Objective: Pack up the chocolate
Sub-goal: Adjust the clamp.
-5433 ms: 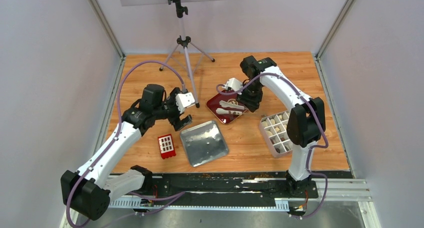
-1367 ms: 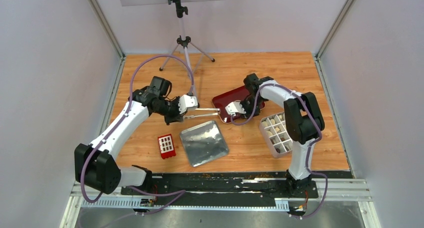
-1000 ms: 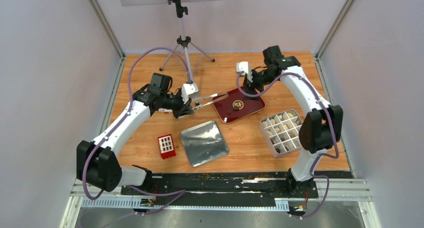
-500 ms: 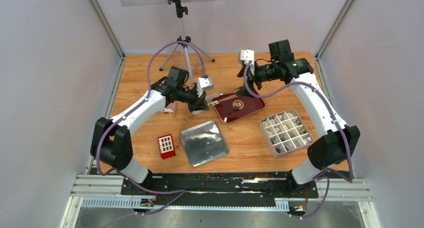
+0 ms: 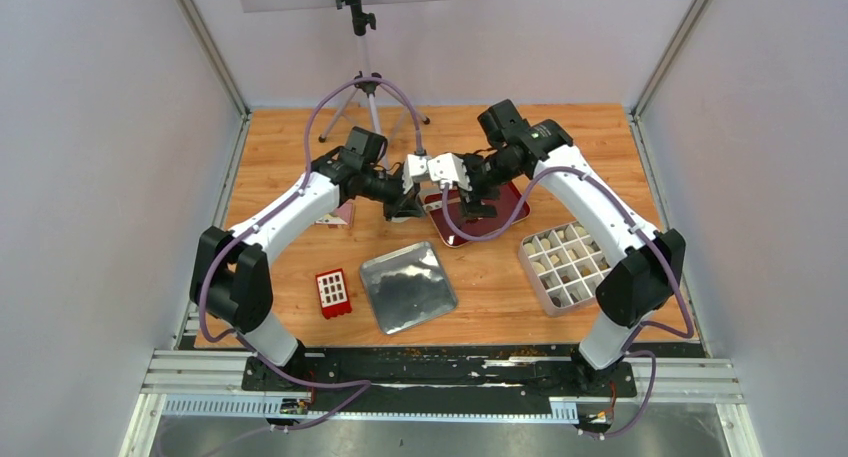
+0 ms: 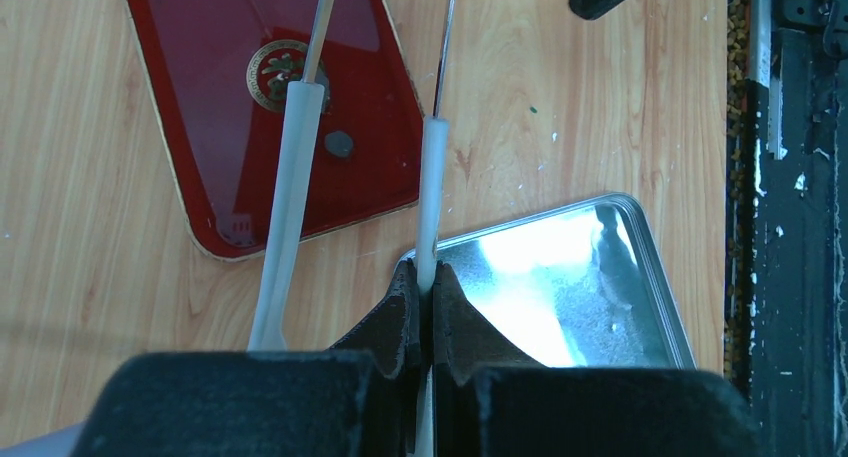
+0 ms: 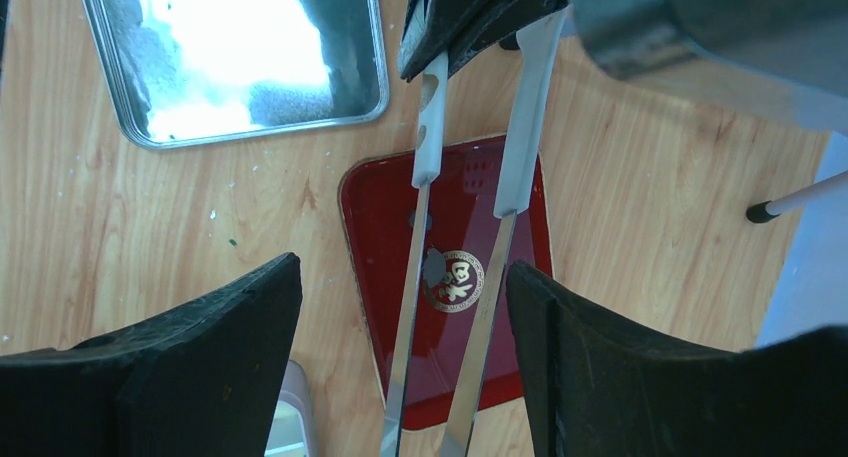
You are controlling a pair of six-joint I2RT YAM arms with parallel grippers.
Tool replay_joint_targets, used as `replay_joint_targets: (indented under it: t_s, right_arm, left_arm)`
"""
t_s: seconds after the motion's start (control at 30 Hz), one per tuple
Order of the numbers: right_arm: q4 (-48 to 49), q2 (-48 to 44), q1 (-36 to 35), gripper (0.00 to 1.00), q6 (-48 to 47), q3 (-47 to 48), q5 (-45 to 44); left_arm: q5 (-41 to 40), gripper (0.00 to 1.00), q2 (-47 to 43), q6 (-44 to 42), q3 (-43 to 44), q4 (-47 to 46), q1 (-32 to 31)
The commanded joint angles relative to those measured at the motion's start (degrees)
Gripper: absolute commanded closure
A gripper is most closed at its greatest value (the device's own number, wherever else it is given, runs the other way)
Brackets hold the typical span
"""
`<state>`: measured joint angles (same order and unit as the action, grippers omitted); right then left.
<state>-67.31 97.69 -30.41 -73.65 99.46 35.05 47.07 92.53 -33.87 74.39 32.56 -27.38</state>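
Observation:
The chocolate (image 5: 566, 265), cream and brown pieces, sits in the compartments of a grey grid box (image 5: 529, 273) at the right. Two small dark pieces lie on the red tray (image 5: 508, 209). My left gripper (image 5: 405, 203) (image 6: 430, 282) is shut on one white handle of a pair of metal tongs (image 6: 296, 147), which reach out over the red tray (image 6: 200, 127). My right gripper (image 5: 468, 191) (image 7: 403, 269) faces it, open. The tongs' two blades (image 7: 408, 307) pass between its fingers (image 7: 200, 367) without touching them, above the red tray (image 7: 520, 362).
A silver tin lid (image 5: 407, 285) (image 6: 580, 307) (image 7: 240, 67) lies in front of the red tray. A red block with white squares (image 5: 333, 292) is to its left. A tripod (image 5: 368, 97) stands at the back. The two wrists are almost touching.
My right arm has swung from the back right down over the red tray, its open jaws now straddling the tongs. My left arm carried the tongs a little right and back.

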Motion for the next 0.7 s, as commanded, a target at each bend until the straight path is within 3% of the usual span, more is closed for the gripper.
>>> replay_joint_targets:
  t_s: [0.0,0.2,0.43,0.57,0.67]
  right_arm:
    - [1.41,1.44,-1.17,0.26,-1.6,0.81,-5.02]
    - [3.3,3.82,-1.48,0.28,2.76,1.48,-6.35]
    - [-0.53,7.92,-1.24,0.44,7.22,3.37,-7.84]
    - [-2.11,7.91,0.96,0.43,10.48,4.49,-3.47]
    - [-2.5,6.97,3.1,0.37,10.58,4.74,1.44]
  left_arm:
    - [1.33,1.0,-0.25,-2.52,2.53,0.4,-0.72]
    - [1.37,1.0,-0.16,-1.88,3.14,-0.45,-0.94]
    - [2.83,1.0,0.19,9.49,2.09,-9.64,-0.16]
    - [3.92,1.0,0.19,14.88,0.33,-13.73,0.52]
    - [5.06,1.0,-0.17,14.99,-0.77,-13.83,0.65]
